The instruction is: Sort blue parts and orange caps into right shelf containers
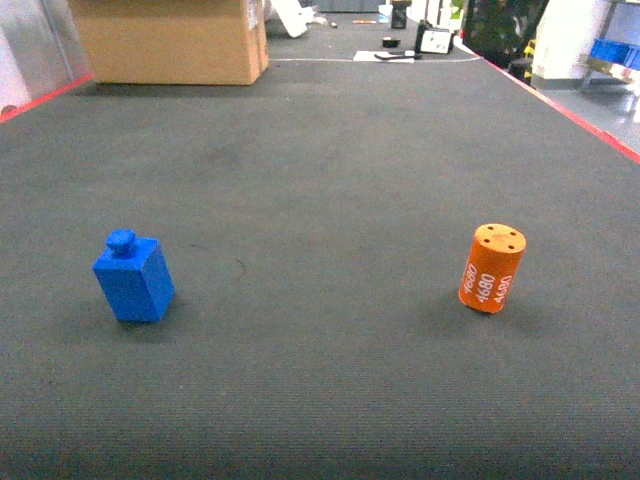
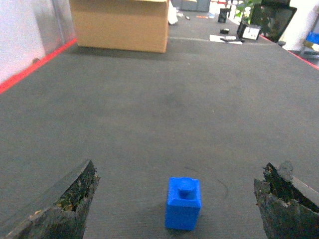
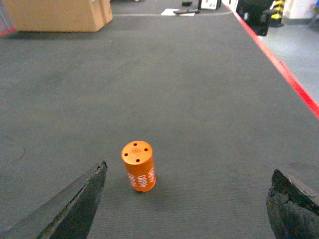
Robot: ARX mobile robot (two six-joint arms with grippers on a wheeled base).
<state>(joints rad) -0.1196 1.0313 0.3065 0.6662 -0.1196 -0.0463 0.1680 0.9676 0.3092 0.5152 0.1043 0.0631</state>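
A: Starting at the left, why is the blue plastic block with the round knob on top (image 1: 134, 279) sitting out alone on the dark grey ribbed worktop (image 1: 330, 180)?

B: My guess is that it is laid out for a clean pick. Nothing touches it, and it is well apart from the orange cylinder marked 4680 in white (image 1: 492, 268) on the right. In the left wrist view the left end effector (image 2: 179, 206) is spread wide with nothing held, and the block lies between its two worn dark fingers (image 2: 65, 199), near the camera.

A: And the right side?

B: Much the same. The right end effector (image 3: 187, 204) is open and empty too. The orange cylinder stands a little tilted just beside its left finger, well off centre, so I judge it needs lining up before closing.

A: What can't you make out?

B: Neither arm shows in the head view. The far right has only a cut-off glimpse of a glossy blue crate (image 1: 615, 50) on a shelf, so its compartments are unreadable. At the far left a brown cardboard box (image 1: 170, 40) is cropped by the top edge, and the small items beyond it are too blurred to name.
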